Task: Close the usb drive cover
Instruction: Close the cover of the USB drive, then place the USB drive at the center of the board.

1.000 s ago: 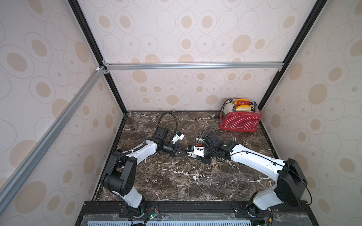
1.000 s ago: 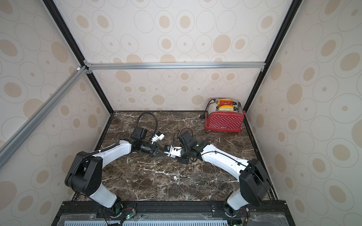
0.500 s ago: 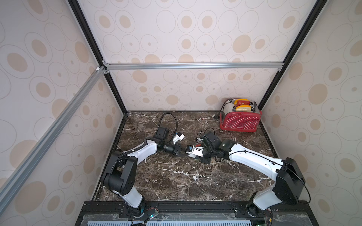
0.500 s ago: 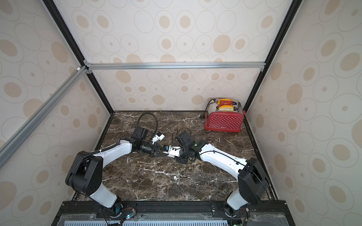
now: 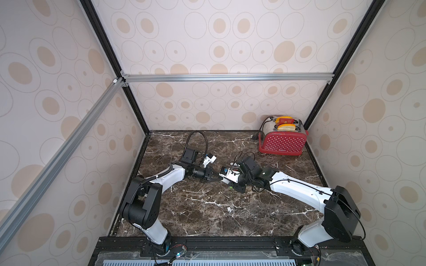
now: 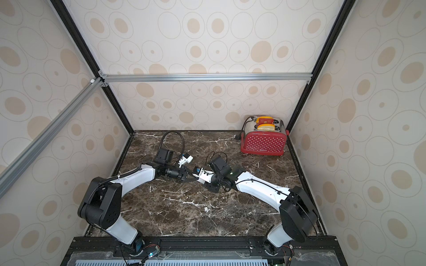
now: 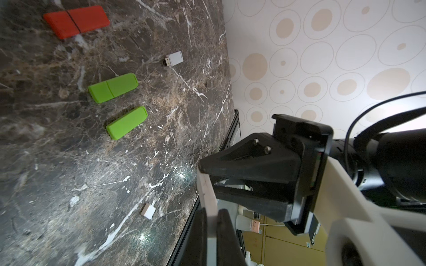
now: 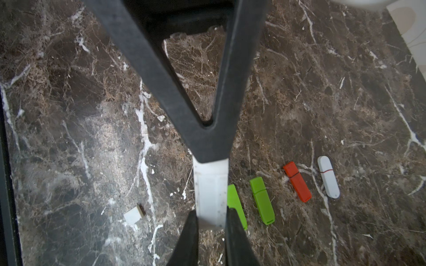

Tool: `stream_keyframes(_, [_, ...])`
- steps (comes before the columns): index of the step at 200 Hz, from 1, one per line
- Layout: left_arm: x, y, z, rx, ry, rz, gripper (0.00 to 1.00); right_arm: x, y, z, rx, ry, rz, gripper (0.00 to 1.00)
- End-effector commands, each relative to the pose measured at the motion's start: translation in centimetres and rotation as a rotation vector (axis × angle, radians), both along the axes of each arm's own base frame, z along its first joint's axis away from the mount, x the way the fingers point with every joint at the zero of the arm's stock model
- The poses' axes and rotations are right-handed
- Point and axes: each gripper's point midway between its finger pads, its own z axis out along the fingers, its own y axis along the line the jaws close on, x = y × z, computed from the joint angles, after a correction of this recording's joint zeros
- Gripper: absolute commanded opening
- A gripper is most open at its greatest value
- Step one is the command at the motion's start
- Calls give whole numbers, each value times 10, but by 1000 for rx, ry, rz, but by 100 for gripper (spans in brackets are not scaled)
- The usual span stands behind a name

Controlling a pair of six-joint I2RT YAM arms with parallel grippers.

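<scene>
Spreading under the whole scene, the dark brown marble table point(image 5: 207, 218) is carrying a red metal toaster with white dots point(image 5: 282, 144). Well in front of this toaster, on the side of the arms' bases, the two black grippers are meeting tip to tip.

The left gripper point(image 7: 212, 215) is pressing its jaws almost together on one end of a slim white plastic USB drive point(image 8: 211, 184). The right gripper point(image 8: 211, 214) is pinching the other end, with its jaws standing a little wider. So the drive is hanging in the air between them, in front of the toaster and not resting on the marble.

I am judging the drive to be very light and stiff, with smooth plastic that is probably slipping easily under hard pads. Taking it by the broad flat faces, one gripper on the body and one on the cover, is looking safest to me. Pushing off the axis is likely tilting or jamming the cover. Where the seam is running, I cannot tell.

A tiny white square piece point(image 8: 133, 215) is lying even farther from the toaster.
</scene>
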Motion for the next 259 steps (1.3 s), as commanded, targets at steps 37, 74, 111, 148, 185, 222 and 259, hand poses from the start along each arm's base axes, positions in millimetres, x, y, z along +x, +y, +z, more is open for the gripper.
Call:
stream_keyframes(37, [-13, 1, 7, 39, -80, -66, 28, -8, -8, 21, -16, -56, 198, 8])
stream_keyframes(74, [32, 58, 12, 112, -142, 135, 51, -13, -64, -14, -162, 51, 131, 8])
stream_keyframes(111, [45, 91, 17, 174, -207, 218, 69, -17, -82, -55, -316, 112, 161, 8])
stream_keyframes(148, [38, 105, 11, 284, -296, 221, 86, -4, -82, -77, -411, 142, 171, 9])
stream_keyframes(185, [32, 116, 11, 366, -379, 208, 96, 3, -81, -94, -463, 179, 156, 12])
stream_keyframes(222, [30, 121, 9, 406, -415, 200, 99, 4, -76, -104, -470, 221, 153, 20])
stream_keyframes(259, [31, 119, 10, 396, -403, 202, 99, 4, -76, -110, -480, 227, 154, 33])
